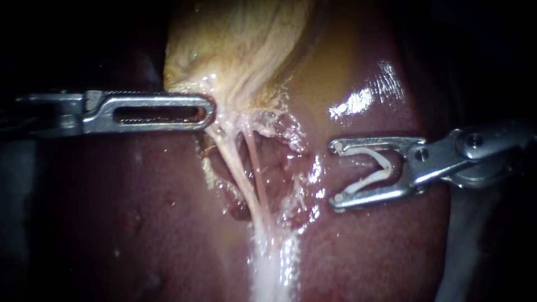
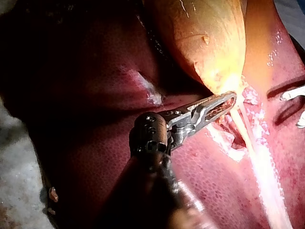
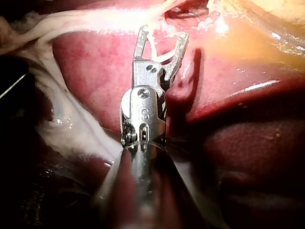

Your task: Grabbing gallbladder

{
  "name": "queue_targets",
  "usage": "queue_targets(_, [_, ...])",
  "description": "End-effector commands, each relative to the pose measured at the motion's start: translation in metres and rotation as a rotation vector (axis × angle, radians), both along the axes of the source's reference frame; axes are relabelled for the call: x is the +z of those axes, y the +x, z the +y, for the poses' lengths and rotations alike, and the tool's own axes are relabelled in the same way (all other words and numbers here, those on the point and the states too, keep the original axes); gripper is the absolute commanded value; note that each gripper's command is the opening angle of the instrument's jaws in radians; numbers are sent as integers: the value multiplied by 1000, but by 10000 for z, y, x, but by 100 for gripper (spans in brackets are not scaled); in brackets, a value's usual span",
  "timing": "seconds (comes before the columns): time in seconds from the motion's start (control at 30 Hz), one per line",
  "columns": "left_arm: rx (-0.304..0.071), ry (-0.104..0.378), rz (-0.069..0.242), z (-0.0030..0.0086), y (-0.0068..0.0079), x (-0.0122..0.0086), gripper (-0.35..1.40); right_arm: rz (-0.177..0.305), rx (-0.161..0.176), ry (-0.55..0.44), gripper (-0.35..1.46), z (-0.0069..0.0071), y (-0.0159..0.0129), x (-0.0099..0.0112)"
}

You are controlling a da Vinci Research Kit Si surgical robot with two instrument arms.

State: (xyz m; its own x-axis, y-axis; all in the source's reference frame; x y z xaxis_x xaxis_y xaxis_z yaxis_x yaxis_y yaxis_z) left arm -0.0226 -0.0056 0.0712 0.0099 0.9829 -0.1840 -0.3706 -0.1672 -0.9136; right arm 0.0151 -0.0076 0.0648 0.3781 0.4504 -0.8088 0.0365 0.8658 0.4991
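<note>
The yellowish gallbladder (image 1: 240, 50) lies at the top of the endoscope view, on the dark red liver (image 1: 112, 223). My left instrument (image 1: 211, 109) comes in level from the left, its slotted jaws shut on the gallbladder's lower edge. The left wrist view shows the same jaws (image 2: 232, 98) closed at the gallbladder's (image 2: 205, 43) narrow end. Two thin pale tubes (image 1: 246, 168) run taut from there down into white tissue. My right instrument (image 1: 335, 173) sits to the right over the liver, jaws wide apart and holding a white clip (image 1: 372, 168). The right wrist view also shows this instrument (image 3: 163, 33) and its clip (image 3: 159, 55).
A raw dissected pocket (image 1: 279, 162) with ragged pale edges lies between the two instruments. A broad white band of tissue (image 1: 268, 263) runs down from it. The liver's wet surface (image 1: 369, 89) glistens above the right instrument.
</note>
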Motion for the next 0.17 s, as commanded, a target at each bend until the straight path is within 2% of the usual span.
queue_targets(0.03, [0,-1,0,0,0,1,-35,0,0,0,48,0,0,0])
queue_targets(0.17, [0,-1,0,1,-1,2,-35,0,0,0,48,0,0,0])
